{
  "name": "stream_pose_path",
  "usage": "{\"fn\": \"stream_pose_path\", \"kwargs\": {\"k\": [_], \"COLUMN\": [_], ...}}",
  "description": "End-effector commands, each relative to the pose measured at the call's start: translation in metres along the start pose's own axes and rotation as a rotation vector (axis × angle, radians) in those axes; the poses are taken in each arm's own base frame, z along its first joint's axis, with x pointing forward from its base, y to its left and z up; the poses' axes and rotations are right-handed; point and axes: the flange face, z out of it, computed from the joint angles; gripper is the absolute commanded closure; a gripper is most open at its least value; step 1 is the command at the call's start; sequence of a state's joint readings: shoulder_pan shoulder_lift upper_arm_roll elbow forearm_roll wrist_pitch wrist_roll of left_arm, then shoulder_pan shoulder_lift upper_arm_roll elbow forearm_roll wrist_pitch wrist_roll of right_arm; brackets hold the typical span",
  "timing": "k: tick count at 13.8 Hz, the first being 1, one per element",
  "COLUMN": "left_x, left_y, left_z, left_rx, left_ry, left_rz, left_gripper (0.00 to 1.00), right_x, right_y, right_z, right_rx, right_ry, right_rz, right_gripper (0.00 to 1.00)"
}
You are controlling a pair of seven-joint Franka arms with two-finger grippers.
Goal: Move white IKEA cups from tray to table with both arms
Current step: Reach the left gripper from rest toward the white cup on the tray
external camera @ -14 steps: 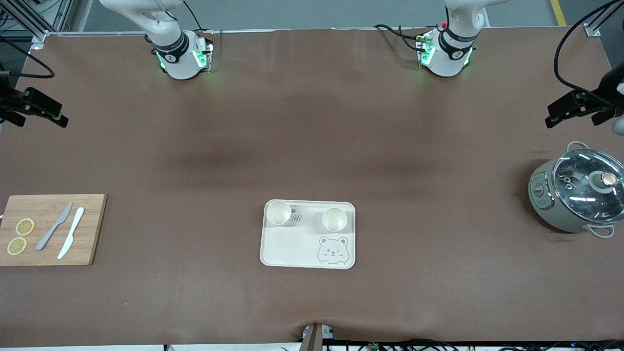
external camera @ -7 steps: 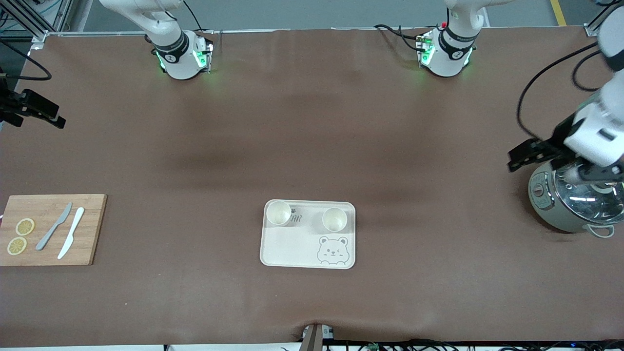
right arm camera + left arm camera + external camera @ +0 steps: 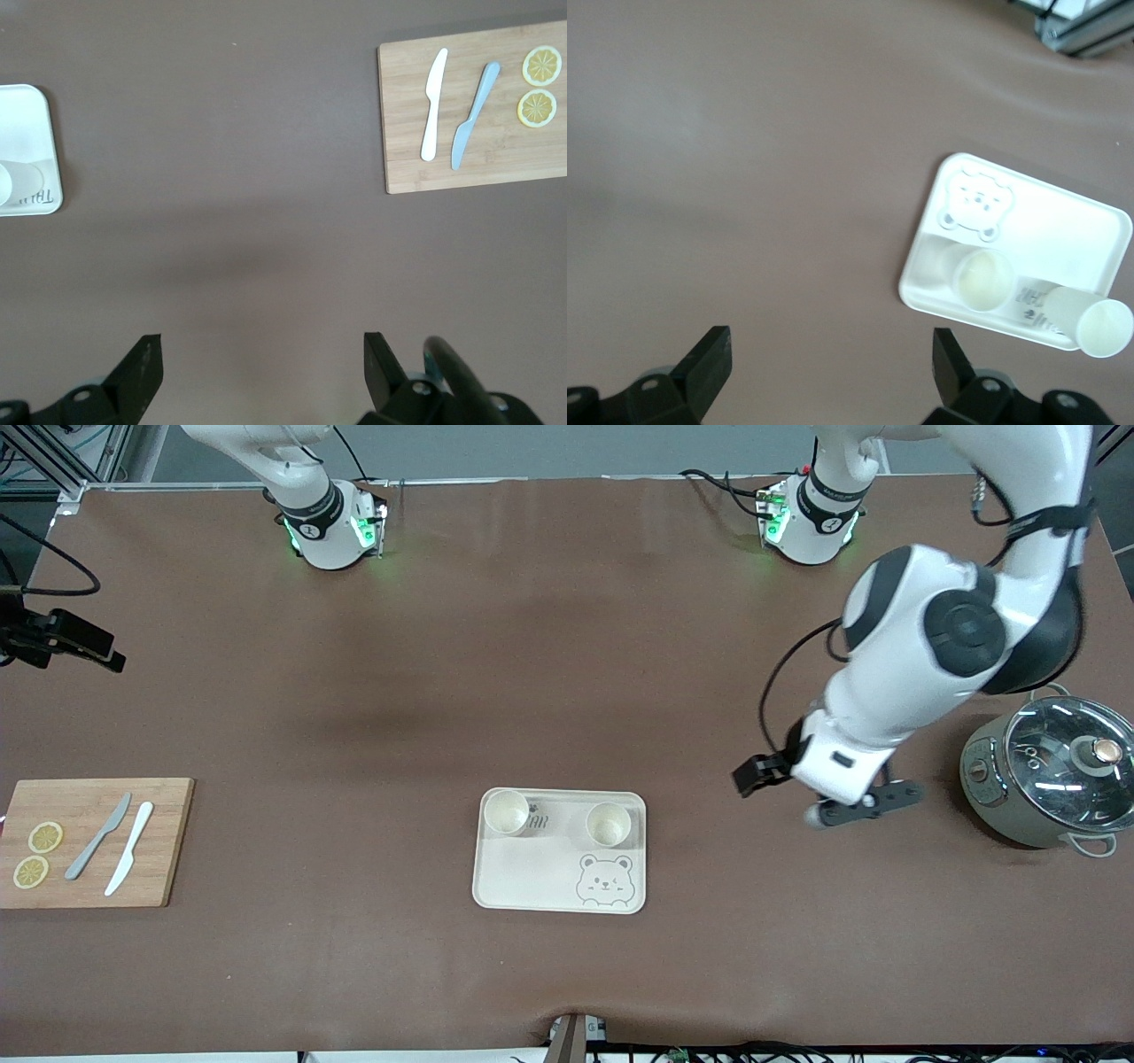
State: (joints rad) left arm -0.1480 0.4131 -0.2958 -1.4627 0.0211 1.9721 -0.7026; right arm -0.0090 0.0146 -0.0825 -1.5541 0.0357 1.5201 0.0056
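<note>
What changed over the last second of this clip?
The left gripper swung in from the table edge, past the pot, to hang open over bare table beside the tray. The right gripper barely shifted, open. Both white cups stayed on the tray.

I work in a robotics lab, not a kitchen. My two arm bases [image 3: 330,530] are bolted along one edge of a wide bench [image 3: 567,691] under a brown mat, status lights glowing green, loose black cables [image 3: 726,487] trailing. Aluminium framing [image 3: 53,469] stands at a bench corner, grey floor past the edge. Kitchenware sits staged like props.
</note>
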Motion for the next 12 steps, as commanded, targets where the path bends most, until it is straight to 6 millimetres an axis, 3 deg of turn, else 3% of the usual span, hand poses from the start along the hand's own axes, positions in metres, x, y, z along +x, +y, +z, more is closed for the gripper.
{"fn": "stream_pose_path", "kwargs": {"k": [1,3,6,8,9,12], "left_x": [-0.012,-0.023,-0.040,-0.044,-0.045,-0.054], "left_y": [0.035,0.055,0.089,0.091,0.094,0.097], "left_z": [0.026,0.056,0.118,0.165,0.178,0.214], "left_rx": [-0.017,-0.025,-0.051,-0.021,-0.033,-0.028], "left_ry": [-0.010,-0.013,0.028,0.044,0.053,0.030], "left_rz": [-0.053,-0.098,-0.189,-0.212,-0.211,-0.236], "left_gripper": [0.00,0.00,0.00,0.15,0.26,0.45], "right_x": [0.009,0.014,0.030,0.036,0.039,0.047], "right_y": [0.018,0.028,0.041,0.043,0.044,0.043], "right_z": [0.004,0.013,0.043,0.051,0.053,0.057], "right_rx": [-0.002,-0.004,-0.005,-0.009,-0.008,-0.005], "right_ry": [-0.009,-0.022,-0.070,-0.070,-0.069,-0.033], "right_rz": [0.033,0.046,0.068,0.072,0.073,0.074], "right_gripper": [0.00,0.00,0.00,0.00,0.00,0.00]}}
